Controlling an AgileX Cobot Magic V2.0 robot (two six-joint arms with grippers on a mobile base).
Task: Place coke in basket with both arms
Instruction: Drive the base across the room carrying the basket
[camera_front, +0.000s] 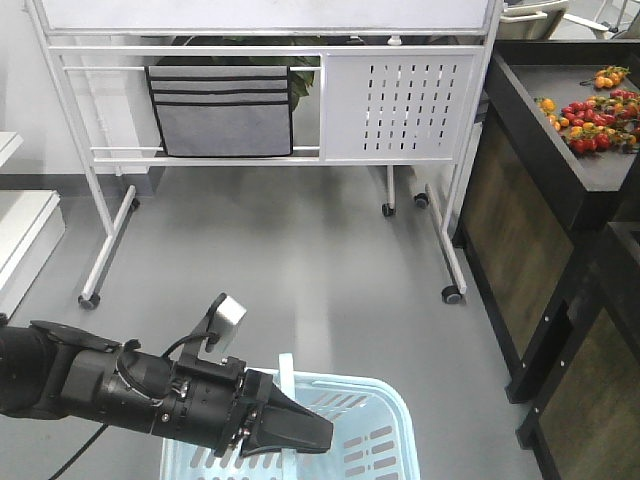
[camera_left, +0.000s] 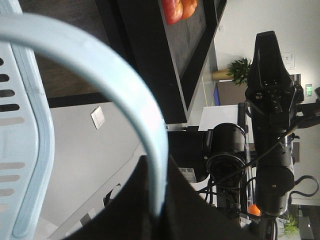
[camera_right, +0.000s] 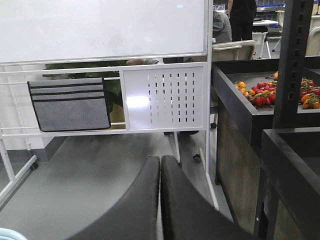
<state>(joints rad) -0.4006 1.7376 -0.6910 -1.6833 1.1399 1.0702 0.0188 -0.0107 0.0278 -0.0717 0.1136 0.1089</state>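
Left wrist-mounted: left hand (camera_left: 155, 172) clamps basket handle (camera_left: 125, 85).

Front view high, wrist views close; basket (camera_front: 345, 379) common to front, left.

The left pincer (camera_front: 318, 436) is matte black, set over a pale blue basket (camera_front: 372, 440) with rows of short slots in its walls. Below the pincer the floor (camera_front: 300, 250) is plain grey. Beyond it, a white whiteboard stand (camera_front: 90, 150) has a white panel (camera_front: 400, 105) punched with columns of dark slots and a grey fabric organiser (camera_front: 222, 110) with black trim lines. Right of the pincer, a black shelf (camera_front: 535, 115) holds red, orange and yellow cherry tomatoes (camera_front: 595, 115). The right pincer (camera_right: 160, 165) is black too.
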